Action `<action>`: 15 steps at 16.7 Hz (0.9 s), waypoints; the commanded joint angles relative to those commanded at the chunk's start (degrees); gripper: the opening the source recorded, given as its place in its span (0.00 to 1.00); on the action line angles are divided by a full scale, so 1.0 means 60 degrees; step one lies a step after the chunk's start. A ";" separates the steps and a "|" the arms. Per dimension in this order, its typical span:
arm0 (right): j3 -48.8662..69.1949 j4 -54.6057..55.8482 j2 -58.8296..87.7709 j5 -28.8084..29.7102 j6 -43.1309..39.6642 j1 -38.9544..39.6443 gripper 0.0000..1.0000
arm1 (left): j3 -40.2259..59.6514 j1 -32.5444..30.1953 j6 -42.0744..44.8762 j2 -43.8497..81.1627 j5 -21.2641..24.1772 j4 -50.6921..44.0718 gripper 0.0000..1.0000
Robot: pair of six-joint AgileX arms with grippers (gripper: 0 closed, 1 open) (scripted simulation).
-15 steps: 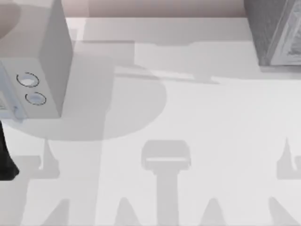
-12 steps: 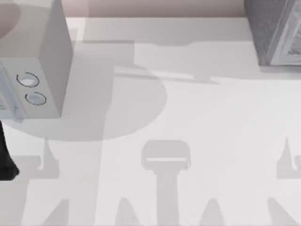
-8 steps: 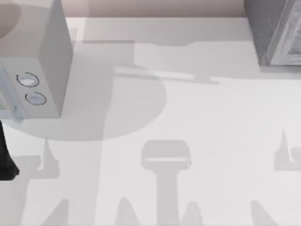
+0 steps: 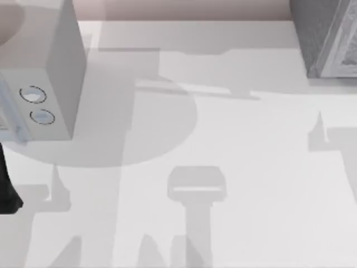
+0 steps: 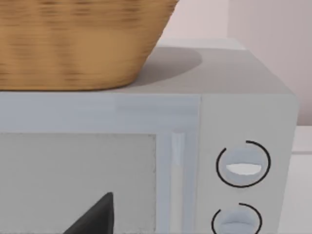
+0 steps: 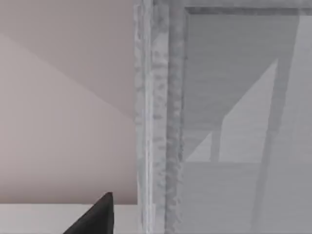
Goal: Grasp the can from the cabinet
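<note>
The white table (image 4: 234,139) takes up most of the top view, crossed by grey shadows of the arms and backed by a pale pinkish wall (image 4: 184,8) along its far edge. At the far right corner stands the cabinet (image 4: 318,39), a big box with dark speckled sides and a paler framed front; it is judged to be set there so that it falls within reach of the right arm. In the right wrist view the cabinet's speckled frame post (image 6: 158,122) is seen close up, with a plain grey panel or interior beyond it, so that camera appears to be aimed at the front for an approach. No can is made out in any view, and its place inside the cabinet cannot be told. At the far left a white microwave (image 4: 50,72) with two round dials (image 4: 37,105) is placed, and in the left wrist view a woven basket (image 5: 78,44) is seen resting on its top. The left arm (image 4: 6,190) is seen as a dark shape at the table's left edge, apparently parked facing the microwave. A dark finger tip (image 6: 95,217) intrudes into the right wrist view and another (image 5: 95,217) into the left; whether either hand is spread or closed cannot be told.
</note>
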 joint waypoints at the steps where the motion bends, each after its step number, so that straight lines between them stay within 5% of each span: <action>1: 0.0881 -0.0218 0.0648 0.0104 0.0010 0.0087 1.00 | 0.0000 0.0000 0.0000 0.0000 0.0000 0.0000 1.00; 9: 0.7200 -0.1676 0.5255 0.0815 0.0083 0.0732 1.00 | 0.0000 0.0000 0.0000 0.0000 0.0000 0.0000 1.00; 15: 0.9310 -0.2109 0.6903 0.1035 0.0100 0.0967 1.00 | 0.0000 0.0000 0.0000 0.0000 0.0000 0.0000 1.00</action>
